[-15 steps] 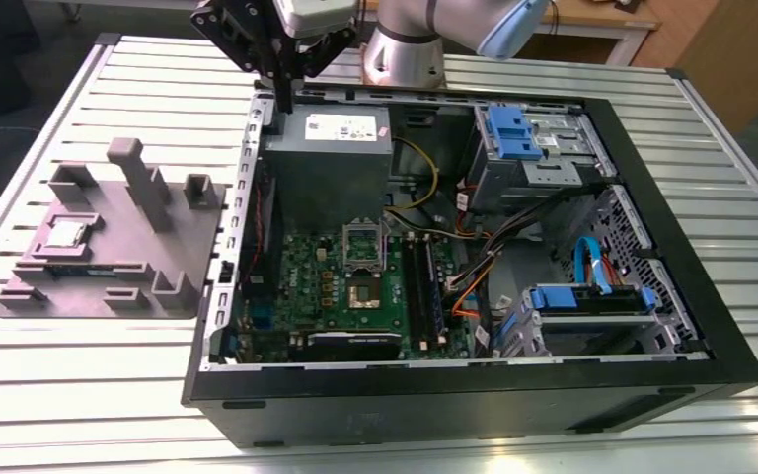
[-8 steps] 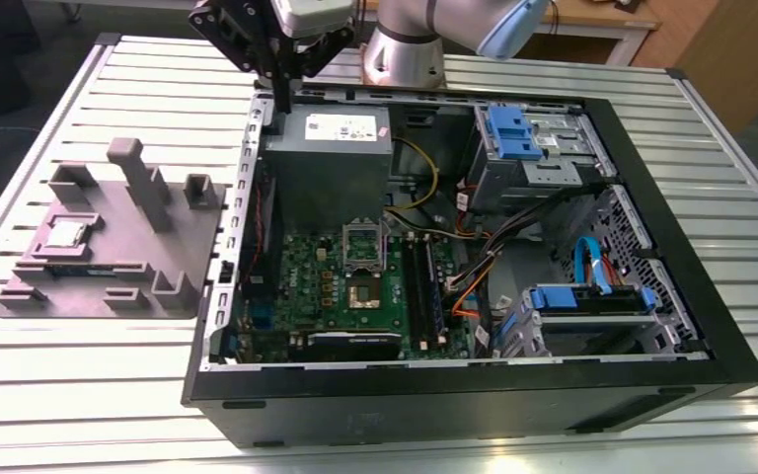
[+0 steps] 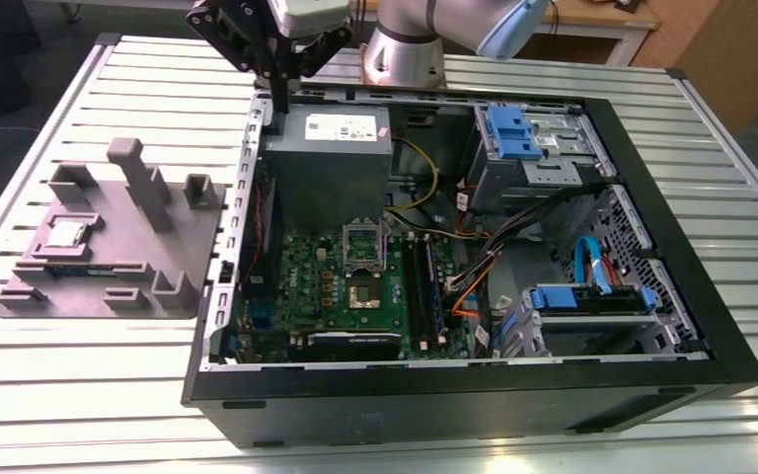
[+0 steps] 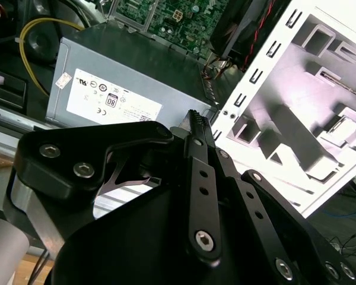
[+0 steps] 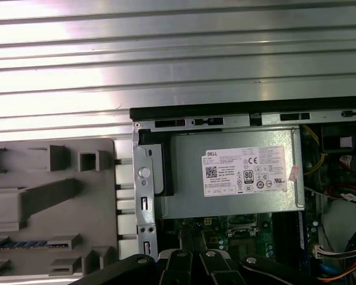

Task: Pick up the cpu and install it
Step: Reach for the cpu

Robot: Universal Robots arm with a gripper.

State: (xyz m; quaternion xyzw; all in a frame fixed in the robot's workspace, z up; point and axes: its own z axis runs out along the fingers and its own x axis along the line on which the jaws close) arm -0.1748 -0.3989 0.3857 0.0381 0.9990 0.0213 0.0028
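Observation:
The cpu (image 3: 66, 234), a small square chip with a silvery top, lies in a recess of the grey moulded tray (image 3: 103, 281) at the exterior view's left. My gripper (image 3: 277, 94) hangs high over the back left corner of the open computer case (image 3: 485, 395), far from the cpu. Its black fingers point down, pressed together with nothing between them, as both wrist views also show (image 4: 194, 116) (image 5: 190, 254). The metal-framed socket (image 3: 363, 289) with its greenish-gold centre sits on the green motherboard (image 3: 307, 286) inside the case.
A big grey box with a white label (image 3: 331, 158) (image 5: 234, 172) sits under the gripper at the back of the case. Blue drive bays (image 3: 524, 133), cables (image 3: 485, 267) and memory slots (image 3: 418, 276) crowd the case's right side. All rests on a ribbed metal table (image 3: 90, 385).

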